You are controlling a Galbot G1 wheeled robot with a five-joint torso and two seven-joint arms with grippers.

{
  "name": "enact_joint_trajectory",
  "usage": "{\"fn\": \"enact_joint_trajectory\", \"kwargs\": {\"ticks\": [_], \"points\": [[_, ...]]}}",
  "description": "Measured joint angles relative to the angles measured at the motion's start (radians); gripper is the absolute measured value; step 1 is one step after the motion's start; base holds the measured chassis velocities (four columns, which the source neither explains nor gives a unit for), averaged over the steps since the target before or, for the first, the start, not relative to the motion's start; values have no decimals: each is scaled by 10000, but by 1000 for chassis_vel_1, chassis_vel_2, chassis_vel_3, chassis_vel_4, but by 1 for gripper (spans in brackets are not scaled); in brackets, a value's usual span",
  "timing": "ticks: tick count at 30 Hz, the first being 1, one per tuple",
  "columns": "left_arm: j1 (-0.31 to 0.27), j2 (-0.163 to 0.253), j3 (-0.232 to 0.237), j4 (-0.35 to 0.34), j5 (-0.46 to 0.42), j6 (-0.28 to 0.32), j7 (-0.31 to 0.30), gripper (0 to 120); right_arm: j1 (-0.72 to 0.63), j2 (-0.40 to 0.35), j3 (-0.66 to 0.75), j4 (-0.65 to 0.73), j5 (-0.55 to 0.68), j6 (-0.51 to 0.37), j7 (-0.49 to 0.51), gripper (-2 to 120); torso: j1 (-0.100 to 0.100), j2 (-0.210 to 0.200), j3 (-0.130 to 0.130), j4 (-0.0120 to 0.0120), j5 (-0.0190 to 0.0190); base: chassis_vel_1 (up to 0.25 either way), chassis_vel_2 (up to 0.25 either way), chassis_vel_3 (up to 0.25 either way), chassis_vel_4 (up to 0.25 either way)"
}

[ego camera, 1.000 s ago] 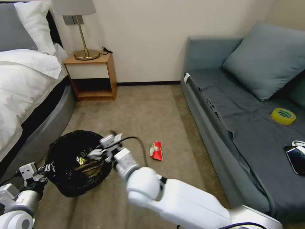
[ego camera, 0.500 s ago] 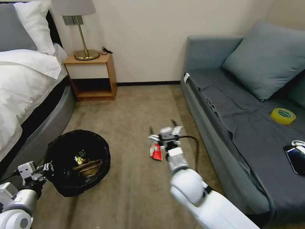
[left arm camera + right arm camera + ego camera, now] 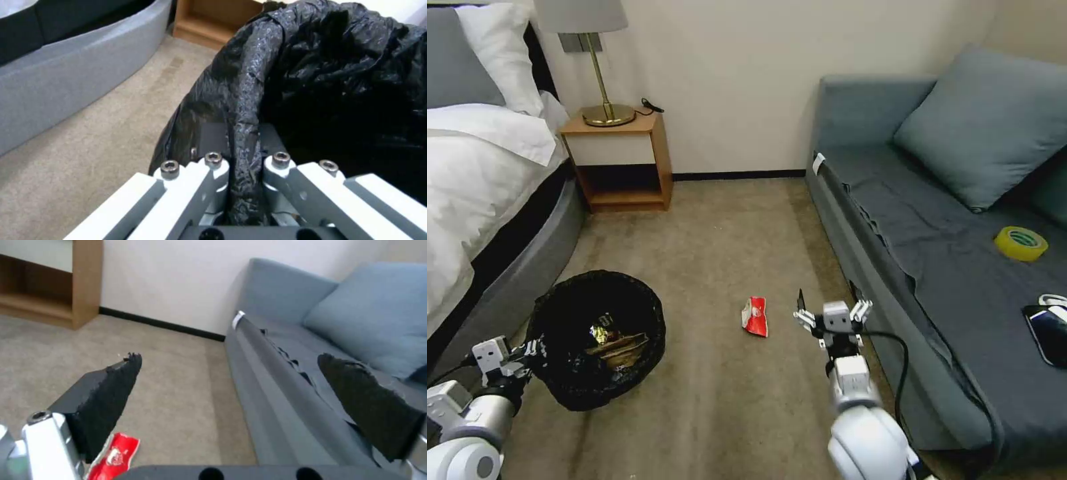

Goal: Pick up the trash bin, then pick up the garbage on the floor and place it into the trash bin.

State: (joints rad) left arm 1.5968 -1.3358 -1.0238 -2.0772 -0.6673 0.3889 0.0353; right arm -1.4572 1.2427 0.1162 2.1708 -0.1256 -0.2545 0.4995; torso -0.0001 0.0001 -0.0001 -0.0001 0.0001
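The trash bin (image 3: pixel 577 383), lined with a crinkly black bag, is at the lower left over the carpet floor (image 3: pixel 720 247). My left gripper (image 3: pixel 527 350) is shut on its near rim; the left wrist view shows the fingers (image 3: pixel 213 173) pinching the bag-covered rim (image 3: pixel 247 110). Brown paper (image 3: pixel 622 348) and a gold wrapper (image 3: pixel 602 328) lie inside the bin. A red snack packet (image 3: pixel 755 317) lies flat on the carpet. My right gripper (image 3: pixel 832 307) hangs open just right of the packet, close to the sofa front. In the right wrist view the packet (image 3: pixel 113 456) lies below the spread gripper (image 3: pixel 230 357).
A grey sofa (image 3: pixel 934 267) runs along the right, with a yellow tape roll (image 3: pixel 1021 243) and a black phone (image 3: pixel 1050 333) on its seat. A bed (image 3: pixel 480 173) stands at the left. A wooden bedside table (image 3: pixel 620 160) with a lamp stands at the back wall.
My right arm swung from over the bin to the right, past the red packet, and now sits beside the sofa with its fingers open. The left gripper kept its hold on the bin.
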Motion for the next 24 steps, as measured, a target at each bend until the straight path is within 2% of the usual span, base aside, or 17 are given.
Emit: {"fn": "enact_joint_trajectory", "kwargs": {"ticks": [5, 24], "points": [[9, -16, 119, -74, 92, 6, 1, 4, -439, 73, 243, 122, -354, 403, -124, 100, 0, 0, 0, 0, 0, 0, 0, 0, 0], [38, 26, 145, -80, 87, -10, -4, 4, -701, 205, 136, 330, -282, 446, -582, 100, 0, -1, 0, 1, -1, 0, 0, 0, 0]]}}
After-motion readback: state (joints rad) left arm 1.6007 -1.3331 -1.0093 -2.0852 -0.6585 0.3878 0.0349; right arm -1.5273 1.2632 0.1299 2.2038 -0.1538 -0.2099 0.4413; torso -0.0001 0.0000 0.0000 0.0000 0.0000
